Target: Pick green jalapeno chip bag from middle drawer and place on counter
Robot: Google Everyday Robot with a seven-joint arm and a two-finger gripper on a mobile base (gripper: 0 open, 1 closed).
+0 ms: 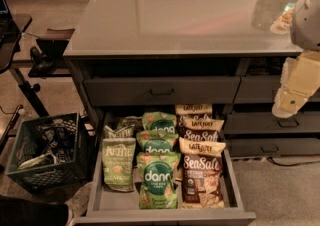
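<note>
The green jalapeno chip bag point(119, 164) stands upright at the front left of the open middle drawer point(96, 185), its white "Kettle" lettering facing me. A second similar olive bag point(120, 130) sits behind it. The glossy grey counter point(175, 10) lies above the drawers. My gripper point(292, 95) hangs at the right edge of the view, below the counter's front edge and off to the right of the drawer. It is well clear of the bags and holds nothing that I can see.
Brighter green "dang" bags point(159, 180) fill the drawer's middle row and brown "Sea Salt" bags point(201, 175) its right row. A shallower shut drawer point(162, 91) is above. A dark crate point(47, 150) stands on the floor left. Shut drawers point(280, 122) are at right.
</note>
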